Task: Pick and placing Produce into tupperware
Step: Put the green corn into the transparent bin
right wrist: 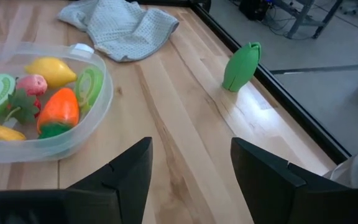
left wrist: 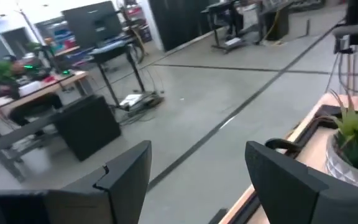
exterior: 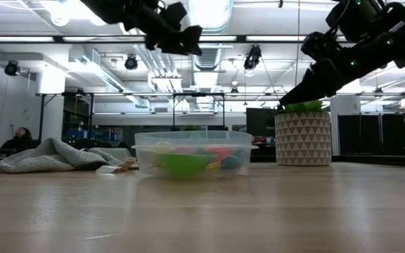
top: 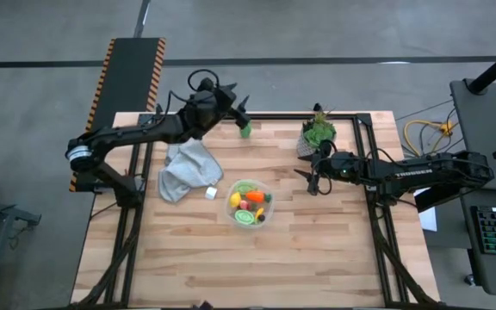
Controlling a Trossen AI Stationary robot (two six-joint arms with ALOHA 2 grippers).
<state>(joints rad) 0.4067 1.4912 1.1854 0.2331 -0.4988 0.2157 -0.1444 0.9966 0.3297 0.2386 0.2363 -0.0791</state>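
The clear tupperware point(top: 250, 203) sits mid-table holding several toy produce pieces: a yellow lemon point(right wrist: 53, 70), an orange carrot point(right wrist: 58, 111), green slices and a banana. It also shows in the low view point(exterior: 193, 152). One green toy vegetable point(top: 244, 131) stands alone near the table's far edge, and shows in the right wrist view point(right wrist: 241, 65). My left gripper point(top: 243, 110) is open and empty, raised just beyond that green piece. My right gripper point(top: 310, 181) is open and empty, above the table to the right of the tupperware.
A grey cloth point(top: 188, 170) lies left of the tupperware with a small white cube point(top: 211, 193) beside it. A potted plant point(top: 318, 135) stands at the far right, close to my right arm. The near half of the table is bare wood.
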